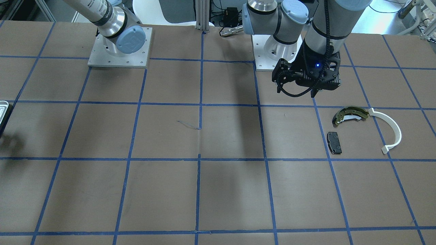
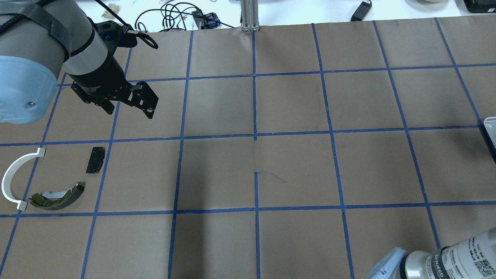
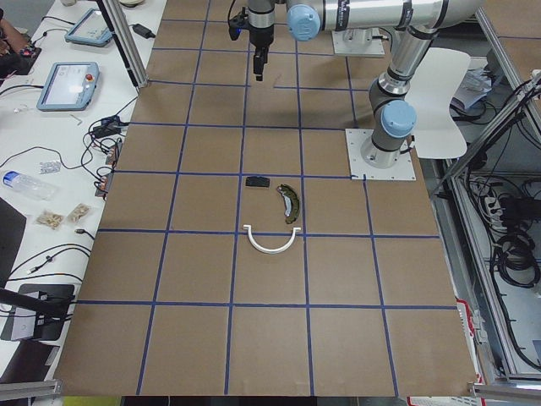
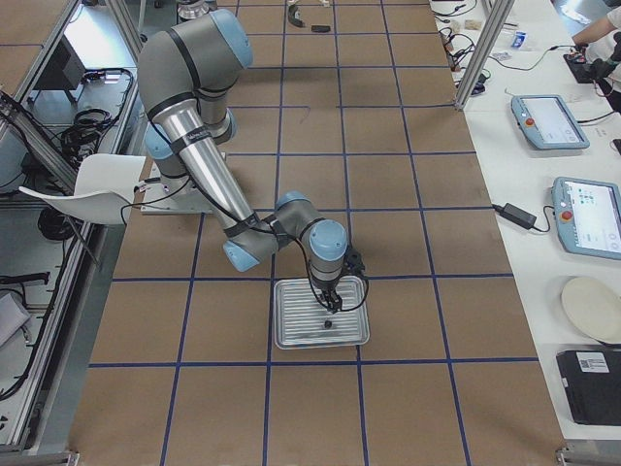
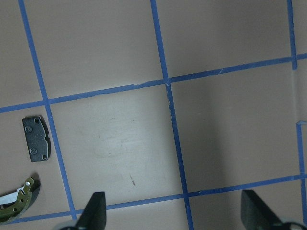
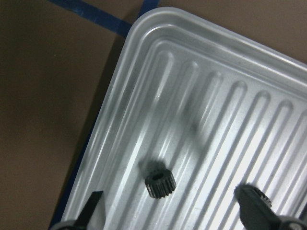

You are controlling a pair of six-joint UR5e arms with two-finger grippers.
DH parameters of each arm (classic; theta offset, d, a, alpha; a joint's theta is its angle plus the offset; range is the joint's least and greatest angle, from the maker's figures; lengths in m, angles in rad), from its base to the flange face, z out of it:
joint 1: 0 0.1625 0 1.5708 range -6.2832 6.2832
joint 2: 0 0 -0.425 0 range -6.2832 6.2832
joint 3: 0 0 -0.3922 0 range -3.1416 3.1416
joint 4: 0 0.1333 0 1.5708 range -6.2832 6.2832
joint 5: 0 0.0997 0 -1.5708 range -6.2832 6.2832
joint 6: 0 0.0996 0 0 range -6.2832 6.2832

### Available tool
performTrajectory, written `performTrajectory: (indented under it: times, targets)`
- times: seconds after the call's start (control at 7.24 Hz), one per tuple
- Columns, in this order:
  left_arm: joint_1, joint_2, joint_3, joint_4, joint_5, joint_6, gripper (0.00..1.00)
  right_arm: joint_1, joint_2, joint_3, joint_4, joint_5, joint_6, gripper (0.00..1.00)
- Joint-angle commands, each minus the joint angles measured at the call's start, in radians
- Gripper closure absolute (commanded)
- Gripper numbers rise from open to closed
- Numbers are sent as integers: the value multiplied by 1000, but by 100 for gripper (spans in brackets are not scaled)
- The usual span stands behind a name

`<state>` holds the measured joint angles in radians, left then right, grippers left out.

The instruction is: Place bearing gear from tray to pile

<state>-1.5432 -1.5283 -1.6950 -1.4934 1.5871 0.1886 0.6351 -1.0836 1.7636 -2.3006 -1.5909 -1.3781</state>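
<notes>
A small dark bearing gear (image 6: pixel 159 183) lies on the ribbed floor of the silvery tray (image 6: pixel 144 96). My right gripper (image 6: pixel 173 207) hangs open just above it, a finger on each side and nothing held. A second gear (image 6: pixel 263 195) peeks out by the right finger. In the exterior right view the tray (image 4: pixel 291 335) sits under the gripper. The pile is an olive brake shoe (image 2: pixel 58 197), a white arc strip (image 2: pixel 11 178) and a dark pad (image 2: pixel 95 159). My left gripper (image 2: pixel 128 110) hovers open and empty above the table, beside the pile.
The table is brown paper with a blue tape grid. The tray's corner shows at the front picture's left edge. The left arm's base plate (image 1: pixel 269 54) and the right arm's base plate (image 1: pixel 119 51) stand on the robot's side.
</notes>
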Motion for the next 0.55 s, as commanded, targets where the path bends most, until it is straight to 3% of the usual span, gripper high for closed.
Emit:
performTrajectory:
  times: [0.0,0.14,0.28,0.41]
  targets:
    - [0,5,0,-1,2,0,0,0,11,3,13,2,-6,11]
    - [0,4,0,-1,1,0,0,0,13,4,15,2,-7,16]
    - [0,1,-2,1,1,0,0,0,14,4,13,2,-9,30]
    - [0,-7,0,2,-1,0,0,0,33,-7,-5,-1,-12,39]
